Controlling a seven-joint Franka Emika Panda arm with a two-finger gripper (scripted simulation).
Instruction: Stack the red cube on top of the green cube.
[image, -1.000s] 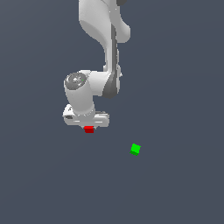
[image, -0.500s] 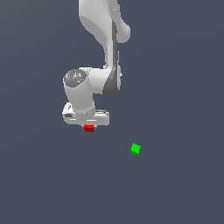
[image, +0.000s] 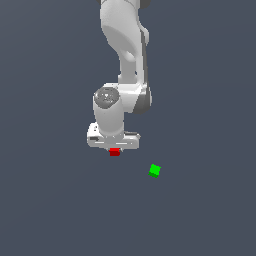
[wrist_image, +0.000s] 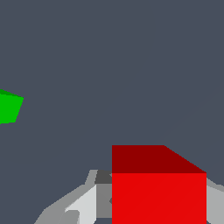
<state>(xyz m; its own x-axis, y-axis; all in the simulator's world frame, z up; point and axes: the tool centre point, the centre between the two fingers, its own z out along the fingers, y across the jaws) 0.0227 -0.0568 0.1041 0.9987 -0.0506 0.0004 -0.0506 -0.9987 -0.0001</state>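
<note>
The red cube (image: 114, 152) sits right under the white gripper (image: 114, 148) in the exterior view, tucked up against its underside, with only its lower part peeking out. The green cube (image: 155, 170) lies alone on the dark grey floor (image: 55, 210), a little lower and toward the exterior view's right, apart from the red one. In the wrist view, the red cube (wrist_image: 158, 188) fills the near part of the picture, and a grey finger (wrist_image: 83, 203) shows close on each side of it, so the gripper (wrist_image: 157, 205) looks like it is pinching the red cube. The green cube (wrist_image: 9, 107) is off at the edge of that picture. I think this is the carrying step. Next the arm needs to bring the red cube straight over the green one, then lower it gently and let go.
</note>
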